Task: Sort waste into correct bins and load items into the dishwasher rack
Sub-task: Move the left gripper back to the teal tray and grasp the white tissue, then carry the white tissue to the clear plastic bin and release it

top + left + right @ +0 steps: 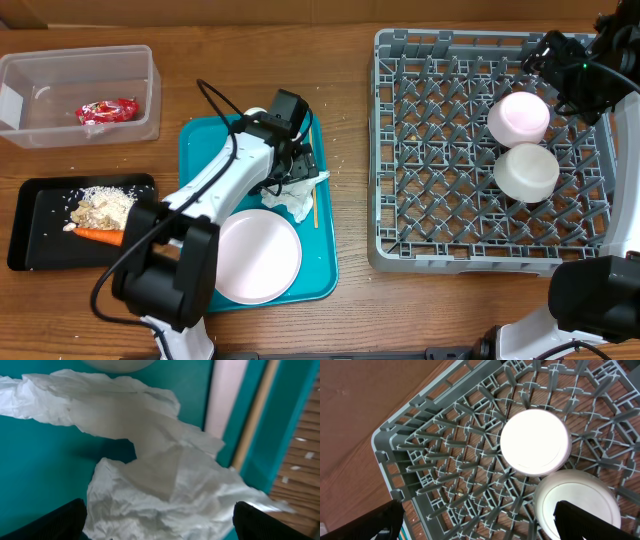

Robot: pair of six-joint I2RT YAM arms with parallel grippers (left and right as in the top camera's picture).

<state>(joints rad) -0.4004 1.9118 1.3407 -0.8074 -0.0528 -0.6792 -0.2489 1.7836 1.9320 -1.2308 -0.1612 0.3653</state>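
My left gripper (pixel 297 172) hangs low over the teal tray, open, its black fingers (pixel 55 522) standing either side of the crumpled white napkin (pixel 165 485) (pixel 303 197). A thin wooden stick (pixel 255 415) (pixel 314 210) lies just right of the napkin. The round plate (pixel 258 255) sits at the tray's near end. A small white cup (pixel 256 115) shows partly behind the arm. Two white bowls (pixel 518 118) (pixel 527 172) rest bottom up in the grey rack (pixel 460 262). Over the rack's far right, my right gripper (pixel 545 58) (pixel 475 527) hangs open and holds nothing.
The clear tub (pixel 20 75) at far left holds a red wrapper (pixel 107 111). The black tray (pixel 30 200) holds rice scraps (pixel 103 207) and a carrot (pixel 98 237). The teal tray (pixel 200 150) lies between these bins and the rack. Crumbs dot the wooden table.
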